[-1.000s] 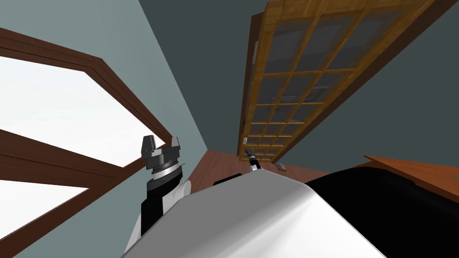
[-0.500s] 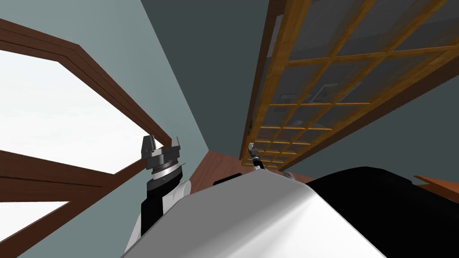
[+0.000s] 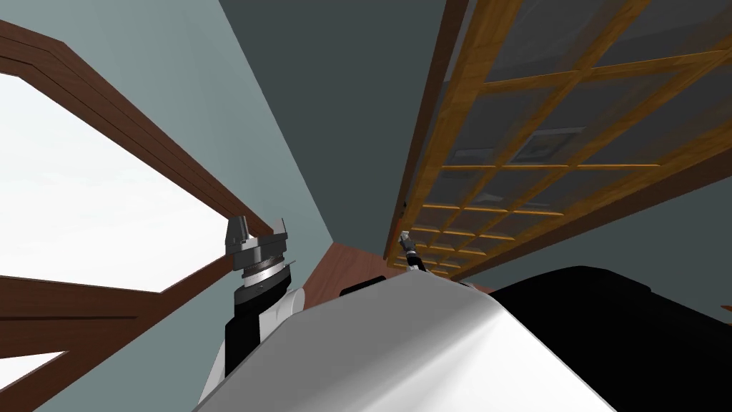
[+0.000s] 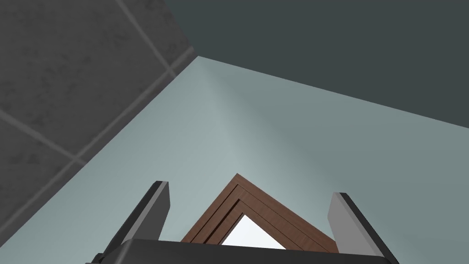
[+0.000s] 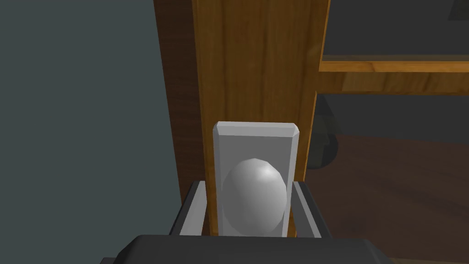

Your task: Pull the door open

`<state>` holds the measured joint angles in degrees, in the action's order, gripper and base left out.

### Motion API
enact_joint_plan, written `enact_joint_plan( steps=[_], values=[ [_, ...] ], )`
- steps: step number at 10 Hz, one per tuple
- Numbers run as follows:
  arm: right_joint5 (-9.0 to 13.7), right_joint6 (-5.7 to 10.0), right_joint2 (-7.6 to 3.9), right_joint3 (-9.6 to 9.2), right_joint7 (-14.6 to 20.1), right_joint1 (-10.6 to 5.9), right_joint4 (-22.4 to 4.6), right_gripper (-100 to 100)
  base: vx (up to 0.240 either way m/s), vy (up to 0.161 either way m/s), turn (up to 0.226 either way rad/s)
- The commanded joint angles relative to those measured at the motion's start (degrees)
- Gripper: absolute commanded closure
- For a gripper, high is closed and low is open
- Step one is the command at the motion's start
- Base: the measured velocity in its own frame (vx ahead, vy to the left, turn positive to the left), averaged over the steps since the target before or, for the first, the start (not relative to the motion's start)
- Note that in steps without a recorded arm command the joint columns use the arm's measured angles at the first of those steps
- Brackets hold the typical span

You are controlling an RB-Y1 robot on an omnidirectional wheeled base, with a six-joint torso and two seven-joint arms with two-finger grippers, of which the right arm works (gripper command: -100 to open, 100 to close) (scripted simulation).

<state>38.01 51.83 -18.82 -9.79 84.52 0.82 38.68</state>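
Where the room starts at the robot's left, items run as follows.

- Window [image 3: 86,193]: bright white pane in a dark brown window frame [image 3: 143,132], set in a pale grey-green wall [image 3: 214,79].
- Left gripper [image 3: 258,225]: raised in front of the window's lower corner, touching nothing. Its two fingers stand well apart.
- Dark wall [image 3: 343,107]: slate grey, meeting the pale wall at a corner.
- Floor [image 3: 347,261]: reddish-brown boards at the foot of that corner.
- Door frame [image 3: 427,129]: dark brown strip against the dark wall.
- Door [image 3: 500,121]: just beside that strip, ahead and to the right. Light golden wood, with a grid of thin bars holding dim glass panes [image 3: 565,93].
- Right gripper [image 3: 405,237]: reached forward to the door's near edge, low on the stile.
- Knob [image 5: 254,197]: smooth, grey and egg-shaped, on a pale grey rectangular backplate [image 5: 255,137] fixed to the wooden stile. The right gripper's fingers are closed in on the knob, one at each side.
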Motion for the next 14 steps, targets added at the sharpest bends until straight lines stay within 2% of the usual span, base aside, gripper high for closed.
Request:
enact_joint_plan(
  steps=[1,5,6,14],
  values=[
    [0.00,-0.05,0.00,0.00,-0.04,0.04,0.05,100,-0.014,-0.007,-0.007],
    [0.00,-0.05,0.00,0.00,-0.04,0.04,0.05,100,-0.005,-0.001,0.004],
    [-0.50,0.09,-0.57,-1.08,0.93,0.49,0.39,100,-0.132,0.016,0.067],
    [-2.56,1.20,-3.06,-5.53,5.22,2.32,2.05,100,-0.190,-0.006,0.065]
  ],
)
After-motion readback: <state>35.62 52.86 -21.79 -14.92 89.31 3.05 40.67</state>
